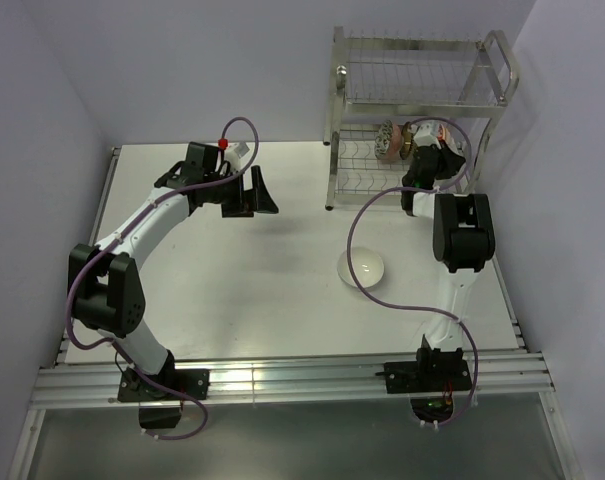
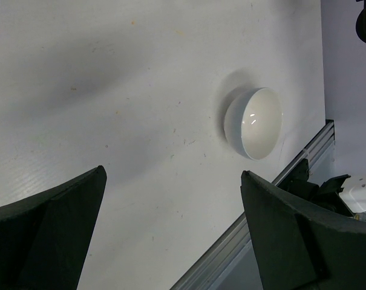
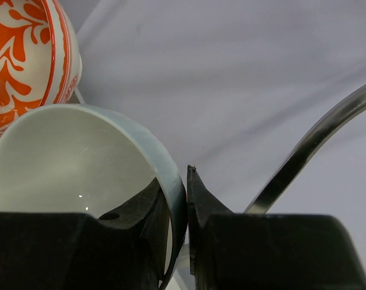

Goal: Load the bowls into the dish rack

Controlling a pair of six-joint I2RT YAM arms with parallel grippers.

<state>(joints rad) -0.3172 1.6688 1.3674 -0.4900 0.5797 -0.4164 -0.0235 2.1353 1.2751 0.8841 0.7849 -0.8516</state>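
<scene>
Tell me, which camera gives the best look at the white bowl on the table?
The left wrist view: the bowl is large there, nothing covers it, and its glossy inside shows. The top view has it too, but small and seen from above. The right wrist view misses it altogether.

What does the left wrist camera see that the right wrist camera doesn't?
Only the left wrist view: a plain white round bowl sitting on the white table, and the open left gripper. Only the right wrist view: an orange-red patterned bowl, a silver metal rack wire, and the right gripper pinching another white bowl by its rim. Both: a black gripper, a white bowl.
</scene>
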